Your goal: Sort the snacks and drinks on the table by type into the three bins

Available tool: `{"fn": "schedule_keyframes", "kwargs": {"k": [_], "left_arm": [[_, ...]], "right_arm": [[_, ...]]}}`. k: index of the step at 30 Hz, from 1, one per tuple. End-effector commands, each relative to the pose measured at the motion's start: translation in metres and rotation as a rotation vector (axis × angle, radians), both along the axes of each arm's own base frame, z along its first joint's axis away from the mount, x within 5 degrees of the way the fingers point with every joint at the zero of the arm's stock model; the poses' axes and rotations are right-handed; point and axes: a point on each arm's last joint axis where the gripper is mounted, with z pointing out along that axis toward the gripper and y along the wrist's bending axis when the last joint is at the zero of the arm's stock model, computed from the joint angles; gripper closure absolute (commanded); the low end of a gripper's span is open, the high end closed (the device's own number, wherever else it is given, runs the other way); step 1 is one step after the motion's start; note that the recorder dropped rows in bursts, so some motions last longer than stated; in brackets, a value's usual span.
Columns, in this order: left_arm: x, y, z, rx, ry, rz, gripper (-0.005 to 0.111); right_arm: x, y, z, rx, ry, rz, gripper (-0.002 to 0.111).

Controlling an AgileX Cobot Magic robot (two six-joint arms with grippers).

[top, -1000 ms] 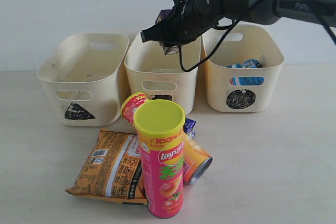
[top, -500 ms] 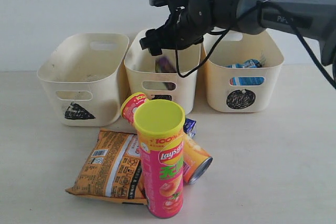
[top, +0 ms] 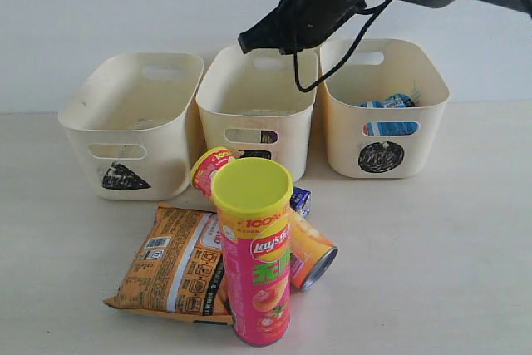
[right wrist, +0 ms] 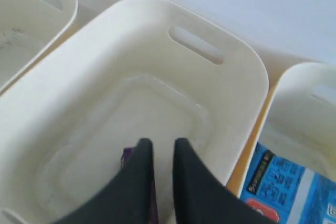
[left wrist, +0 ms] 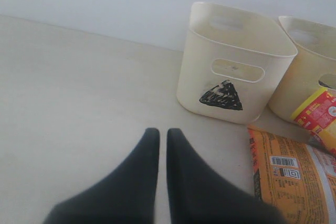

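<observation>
cream plastic with a black square mark, the middle bin already holds the small dark purple juice carton, glimpsed on its floor through the front handle slot. directly above that bin the right gripper is hung, its black fingers drawn nearly together with nothing pinched between them. the left gripper is pressed together and empty, high over the pale beige table, well away from that bin. the drop seems done, so the arm should be raised clear of the bin's rim before any sideways travel. the small blue and white juice carton lies in front of the bin, wedged behind the upright pink chip tube and the fallen orange-yellow tube. the fingers should be spread before descent, and an approach from the bin's side is advised so the standing tube is not toppled.
</observation>
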Motion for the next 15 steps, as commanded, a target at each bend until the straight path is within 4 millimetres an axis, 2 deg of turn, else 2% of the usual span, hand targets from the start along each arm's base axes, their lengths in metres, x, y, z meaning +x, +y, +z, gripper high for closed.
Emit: {"fn": "schedule_keyframes", "kwargs": {"k": [1, 3, 7, 8, 9, 10, 12, 15], "left_arm": [[0.0, 0.0, -0.001, -0.007, -0.005, 0.004, 0.102], [0.0, 0.0, -0.001, -0.007, -0.005, 0.004, 0.102], [0.0, 0.0, -0.001, -0.007, -0.005, 0.004, 0.102], [0.0, 0.0, -0.001, -0.007, -0.005, 0.004, 0.102], [0.0, 0.0, -0.001, -0.007, -0.005, 0.004, 0.102], [0.0, 0.0, -0.001, -0.007, -0.005, 0.004, 0.102], [0.0, 0.0, -0.001, -0.007, -0.005, 0.004, 0.102], [0.0, 0.0, -0.001, -0.007, -0.005, 0.004, 0.102]], "right_arm": [[-0.011, -0.011, 0.004, -0.063, 0.111, -0.032, 0.109], [-0.017, -0.012, 0.006, -0.07, 0.159, -0.018, 0.108], [-0.042, -0.014, 0.03, 0.002, 0.209, 0.06, 0.108], [-0.055, -0.02, 0.042, 0.032, 0.175, 0.062, 0.108], [-0.063, -0.024, 0.047, 0.053, 0.157, 0.064, 0.108], [-0.08, -0.032, 0.052, 0.098, 0.107, 0.065, 0.108], [-0.106, -0.047, 0.052, 0.152, 0.037, 0.058, 0.108], [-0.147, -0.07, 0.037, 0.2, -0.02, 0.042, 0.108]]}}
